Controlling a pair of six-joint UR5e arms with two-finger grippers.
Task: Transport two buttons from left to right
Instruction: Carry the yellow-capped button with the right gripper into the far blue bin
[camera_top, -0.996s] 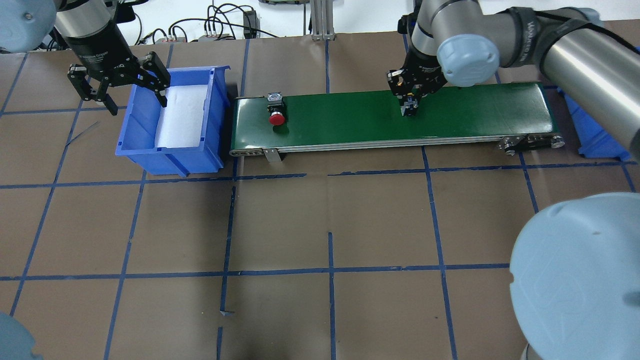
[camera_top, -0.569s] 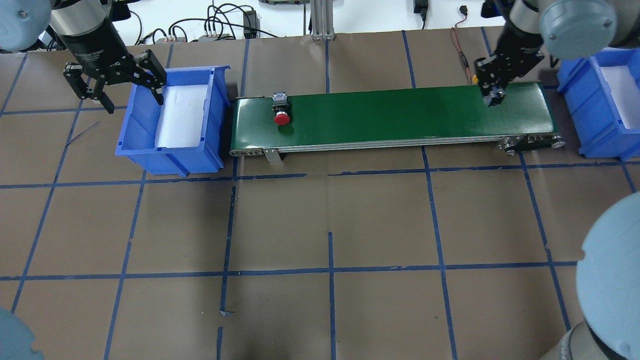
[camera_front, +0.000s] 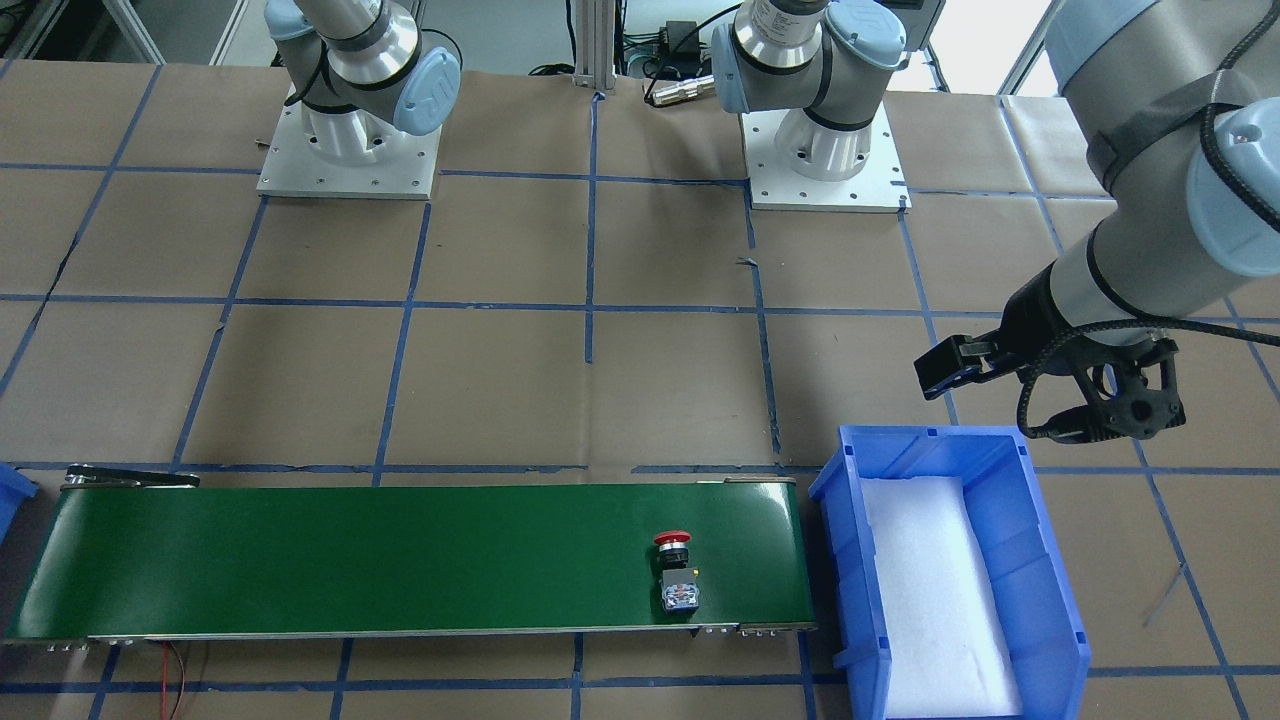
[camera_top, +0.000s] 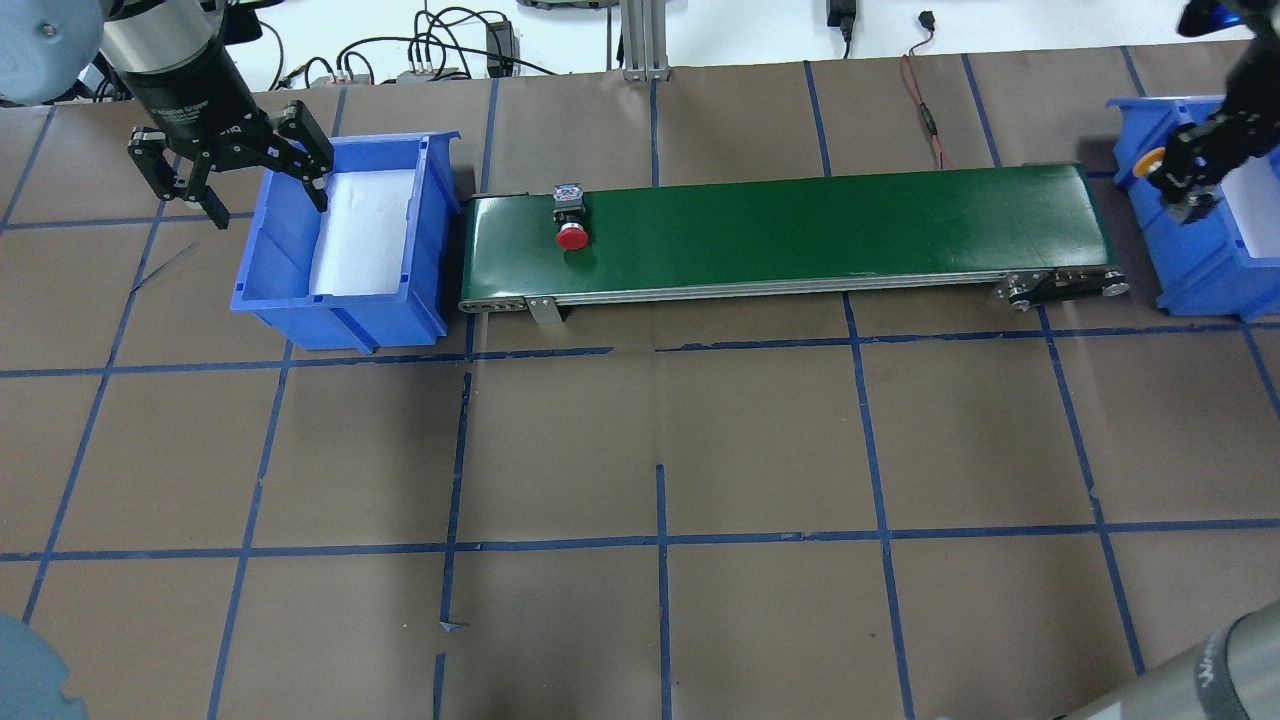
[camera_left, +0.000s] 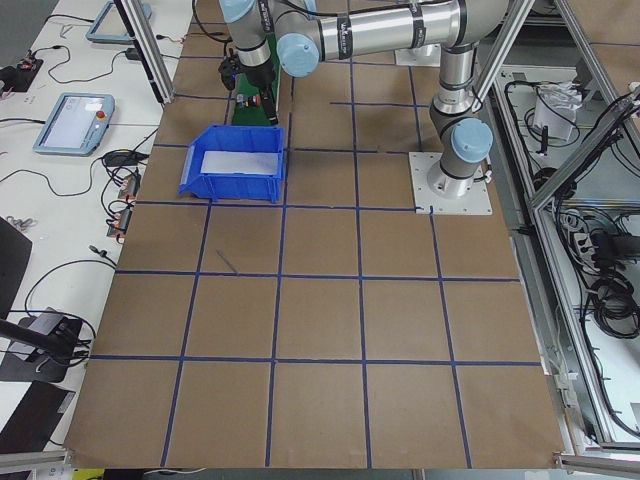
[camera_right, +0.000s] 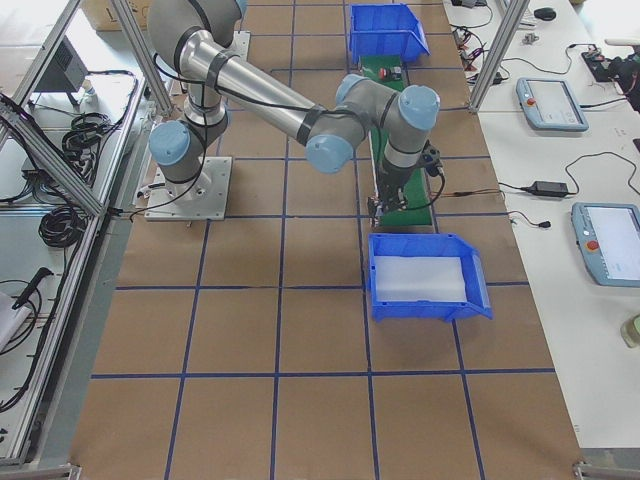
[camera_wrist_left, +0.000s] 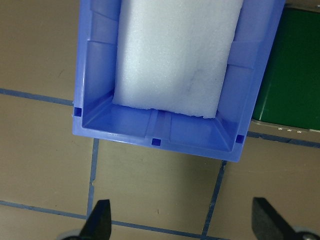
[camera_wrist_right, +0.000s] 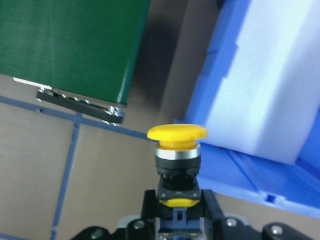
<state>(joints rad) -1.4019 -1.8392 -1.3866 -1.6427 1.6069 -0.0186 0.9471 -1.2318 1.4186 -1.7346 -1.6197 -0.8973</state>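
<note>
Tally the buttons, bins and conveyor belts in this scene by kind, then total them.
Buttons: 2, the red button lying on the belt and the yellow button held in the fingers of the right gripper.
Blue bins: 2, the left bin and the right bin.
Conveyor belt: 1.
Total: 5.
</note>
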